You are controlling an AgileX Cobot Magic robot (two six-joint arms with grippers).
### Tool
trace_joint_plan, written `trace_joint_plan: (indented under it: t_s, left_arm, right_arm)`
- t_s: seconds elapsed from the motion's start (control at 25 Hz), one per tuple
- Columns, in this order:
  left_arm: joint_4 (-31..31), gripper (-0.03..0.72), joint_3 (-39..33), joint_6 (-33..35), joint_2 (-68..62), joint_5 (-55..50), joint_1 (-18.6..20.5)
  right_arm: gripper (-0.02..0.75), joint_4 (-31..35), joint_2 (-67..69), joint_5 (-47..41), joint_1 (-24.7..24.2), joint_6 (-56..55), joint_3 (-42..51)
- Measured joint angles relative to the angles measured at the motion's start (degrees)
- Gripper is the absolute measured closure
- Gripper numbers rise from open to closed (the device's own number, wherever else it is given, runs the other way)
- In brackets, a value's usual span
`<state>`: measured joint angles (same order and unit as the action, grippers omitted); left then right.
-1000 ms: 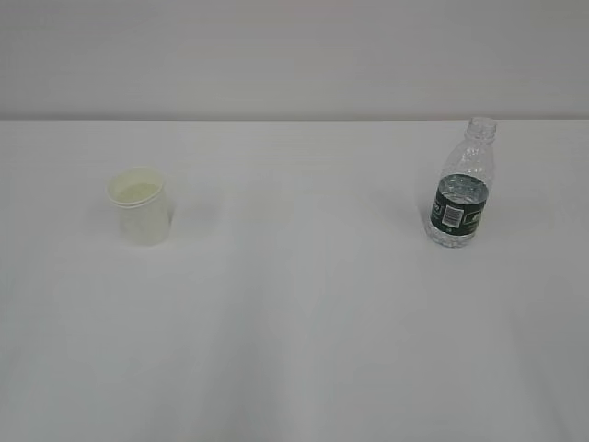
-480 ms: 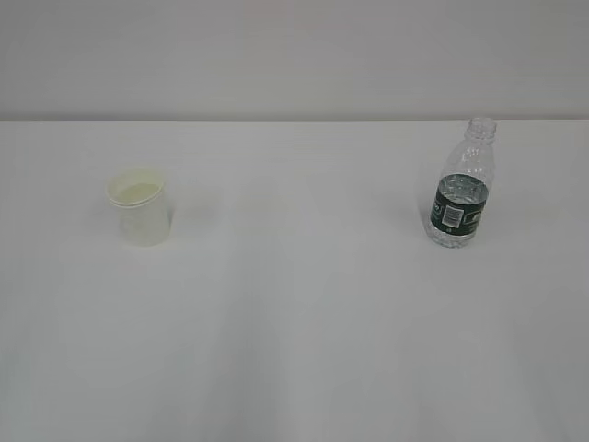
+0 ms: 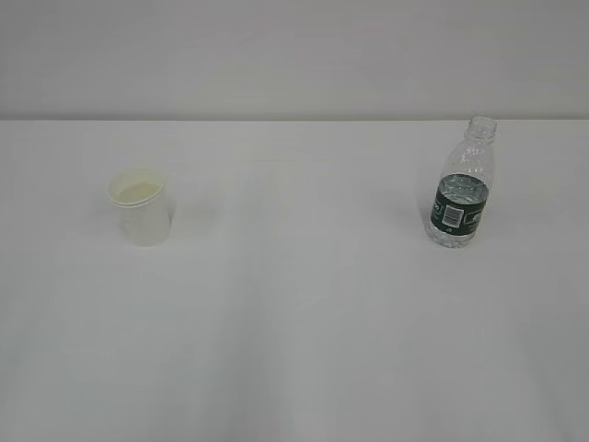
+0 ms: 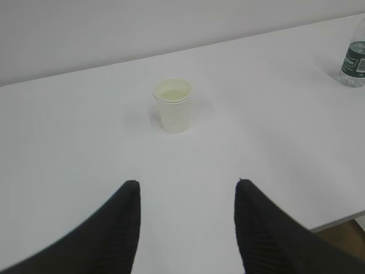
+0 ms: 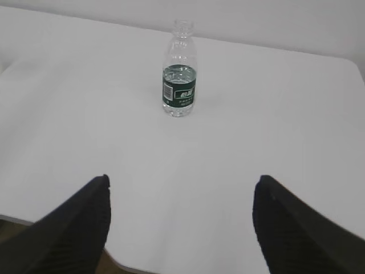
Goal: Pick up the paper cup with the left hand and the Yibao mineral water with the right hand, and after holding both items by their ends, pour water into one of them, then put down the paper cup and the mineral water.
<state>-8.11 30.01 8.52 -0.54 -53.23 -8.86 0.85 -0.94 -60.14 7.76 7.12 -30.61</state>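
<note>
The cream paper cup (image 3: 142,210) stands upright on the left of the white table (image 3: 304,313); the left wrist view shows the cup (image 4: 174,105) well ahead of my left gripper (image 4: 187,184), which is open with nothing between its black fingers. The Yibao mineral water (image 3: 461,184), a clear uncapped bottle with a dark green label and some water in it, stands upright on the right. From the right wrist, the bottle (image 5: 180,71) is far ahead of my right gripper (image 5: 181,179), open wide and empty. Neither arm appears in the exterior view.
A pale wall rises behind the table's far edge (image 3: 294,120). The table's near edge (image 5: 131,268) shows under the right gripper and at the lower right of the left wrist view.
The cup has not moved and looks slightly tilted in the exterior view. The bottle has not moved.
</note>
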Motion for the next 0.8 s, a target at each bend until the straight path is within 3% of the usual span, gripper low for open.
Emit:
trace_joint_plan:
  t_s: [0.16,0.36,0.8]
  left_arm:
    - [0.7,0.312,0.0,-0.1,0.0,0.0,0.0]
    - [5.4,0.313,0.0,-5.3,0.0,0.0,0.0]
    - [9.4,0.314,0.5,-9.0,0.0,-6.0,0.0]
  right_arm:
    - [0.150,-3.0,0.0,-0.2,0.0,-3.9,0.0]
    - [0.150,-6.9,0.0,-2.7,0.0,-7.1,0.0]
    - [0.150,-8.2,0.0,-3.4,0.0,-8.0,0.4]
